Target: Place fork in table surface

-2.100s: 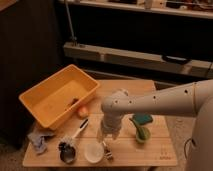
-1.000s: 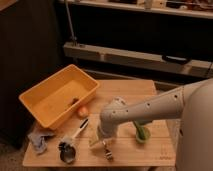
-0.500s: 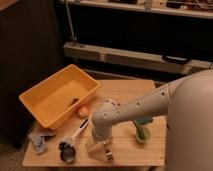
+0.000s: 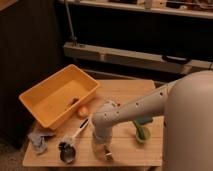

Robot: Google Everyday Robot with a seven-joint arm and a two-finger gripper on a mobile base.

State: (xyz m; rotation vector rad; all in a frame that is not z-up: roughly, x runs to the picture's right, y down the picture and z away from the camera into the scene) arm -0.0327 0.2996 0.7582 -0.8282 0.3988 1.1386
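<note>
Gripper (image 4: pixel 102 148) sits low at the front of the table surface (image 4: pixel 125 90), just beside the black-and-white utensil (image 4: pixel 75 136). Part open; holding anything: cannot tell.

Warm, dim light fell from above onto the desk (image 4: pixel 127 90) and was brightest on the yellow bin (image 4: pixel 57 97). The background and left side were nearly black. The gripper (image 4: pixel 101 148), low over the desk's front edge, sat in soft shadow.

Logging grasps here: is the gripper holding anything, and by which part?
It cannot be told. The gripper is low over the front of the table surface, and no hold on anything shows.
</note>
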